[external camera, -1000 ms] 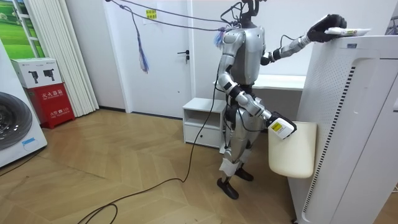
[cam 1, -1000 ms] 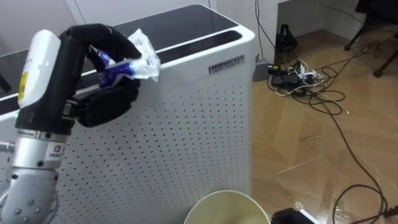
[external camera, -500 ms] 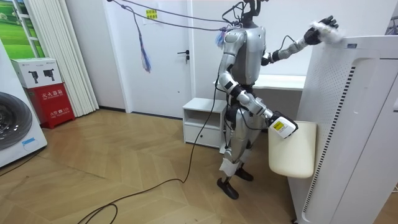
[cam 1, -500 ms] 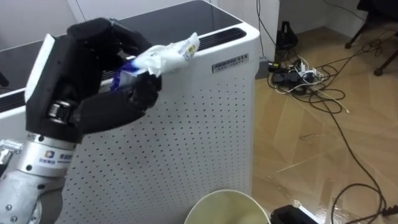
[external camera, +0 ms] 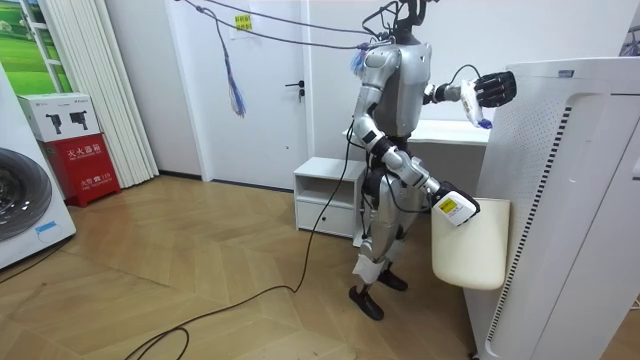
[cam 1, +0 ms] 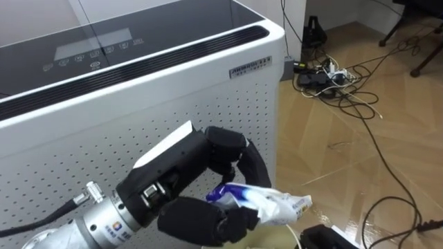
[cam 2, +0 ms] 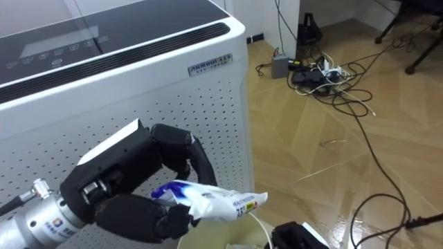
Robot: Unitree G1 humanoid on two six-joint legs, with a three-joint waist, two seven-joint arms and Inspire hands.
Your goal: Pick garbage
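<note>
My left hand (cam 1: 201, 190) is shut on a crumpled white and blue wrapper (cam 1: 277, 205). It holds the wrapper low in front of the perforated face of a tall white air purifier (cam 1: 138, 83), well above the rim of a cream bin (cam 2: 261, 232). In the room view that hand (external camera: 495, 88) is out at chest height beside the purifier, and the bin (external camera: 470, 245) hangs by my right forearm. A dark shape at the bin's edge (cam 1: 325, 240) looks like my right hand; its fingers are hidden.
I stand close to the purifier's side. A tangle of cables and a power strip (cam 1: 332, 76) lies on the wooden floor to the right. Behind me are a low white cabinet (external camera: 325, 190), a red box (external camera: 90, 160) and a washing machine (external camera: 20, 200).
My left hand lifted the wrapper off the purifier's top and brought it down in front of the purifier, over the bin. The head view has shifted a little.
</note>
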